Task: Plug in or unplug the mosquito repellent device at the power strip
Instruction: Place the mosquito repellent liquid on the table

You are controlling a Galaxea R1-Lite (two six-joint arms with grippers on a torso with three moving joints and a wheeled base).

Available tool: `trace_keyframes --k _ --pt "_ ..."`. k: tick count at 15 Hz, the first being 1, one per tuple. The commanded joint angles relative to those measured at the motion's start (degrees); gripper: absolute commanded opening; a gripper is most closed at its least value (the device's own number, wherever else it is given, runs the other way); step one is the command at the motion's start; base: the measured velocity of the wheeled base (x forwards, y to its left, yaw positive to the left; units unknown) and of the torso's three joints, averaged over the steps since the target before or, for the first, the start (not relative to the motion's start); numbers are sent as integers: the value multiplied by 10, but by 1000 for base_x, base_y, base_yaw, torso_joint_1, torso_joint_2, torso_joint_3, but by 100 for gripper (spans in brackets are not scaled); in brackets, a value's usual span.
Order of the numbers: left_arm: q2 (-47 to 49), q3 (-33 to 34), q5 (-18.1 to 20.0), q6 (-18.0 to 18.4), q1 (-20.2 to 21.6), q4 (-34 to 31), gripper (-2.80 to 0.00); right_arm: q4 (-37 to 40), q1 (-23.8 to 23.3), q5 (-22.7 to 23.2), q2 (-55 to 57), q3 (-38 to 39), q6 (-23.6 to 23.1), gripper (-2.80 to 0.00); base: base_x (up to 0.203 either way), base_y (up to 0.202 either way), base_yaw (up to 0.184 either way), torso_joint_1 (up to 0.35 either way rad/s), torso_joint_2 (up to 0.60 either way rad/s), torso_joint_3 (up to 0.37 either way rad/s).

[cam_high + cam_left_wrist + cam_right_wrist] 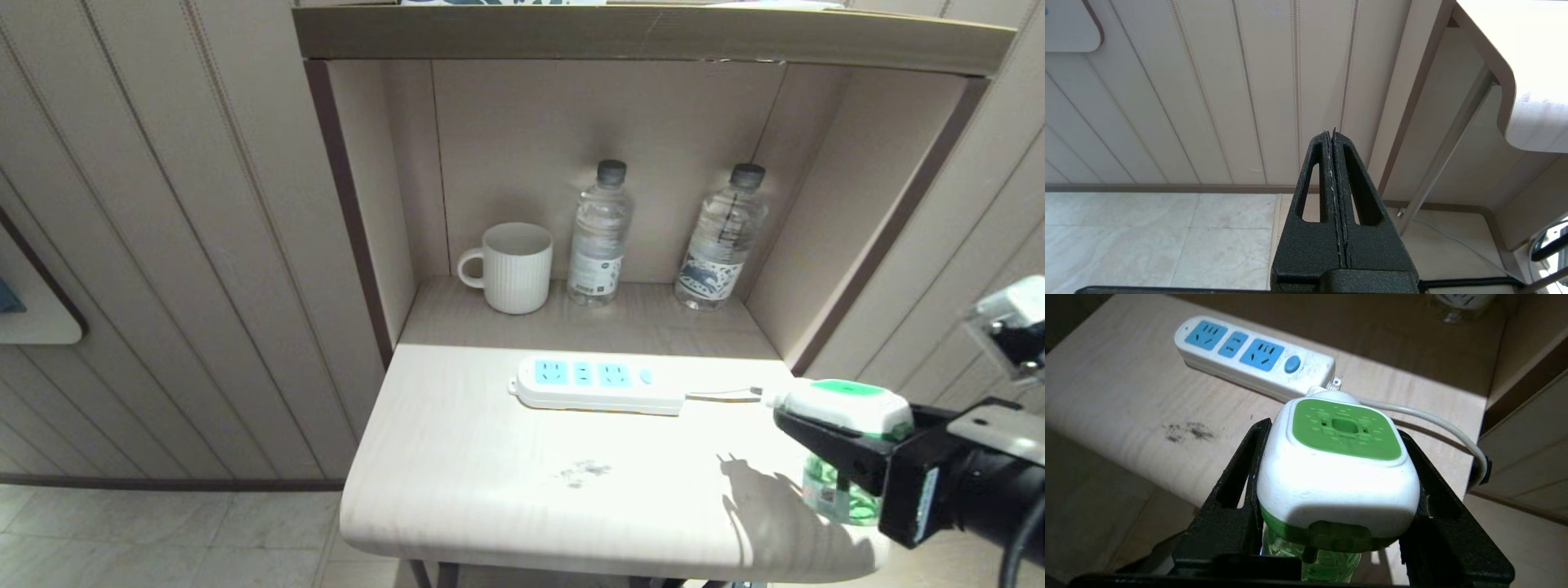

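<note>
left water bottle label: white, print too small to read
right water bottle label: dark blue-and-white pattern, no legible words
power strip: socket faces and button only, no readable marks
mosquito repellent device: embossed green top, no text
mug: blank

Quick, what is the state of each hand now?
Left hand: closed, empty.
Right hand: closed on the mosquito repellent device.

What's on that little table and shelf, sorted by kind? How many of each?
Water bottles: 2
Mug: 1
Power strip: 1
Mosquito repellent device, held in the right claw: 1
Total: 5
</note>
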State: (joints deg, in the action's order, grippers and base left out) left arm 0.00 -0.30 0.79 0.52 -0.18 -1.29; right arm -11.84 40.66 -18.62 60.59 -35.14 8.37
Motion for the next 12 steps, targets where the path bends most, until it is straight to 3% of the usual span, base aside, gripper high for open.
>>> trace_keyframes --k 1,5,12 --pt "1 0 0 0 0 0 -280 -83 0 -35 -26 53 -10 -280 0 0 0 0 0 0" --pt "1 0 0 0 0 0 -280 -281 -6 -72 -17 162 -85 -280 0 0 0 0 0 0" --pt "1 0 0 0 0 0 -280 -419 -43 -72 41 214 -106 -280 0 0 0 0 0 0"
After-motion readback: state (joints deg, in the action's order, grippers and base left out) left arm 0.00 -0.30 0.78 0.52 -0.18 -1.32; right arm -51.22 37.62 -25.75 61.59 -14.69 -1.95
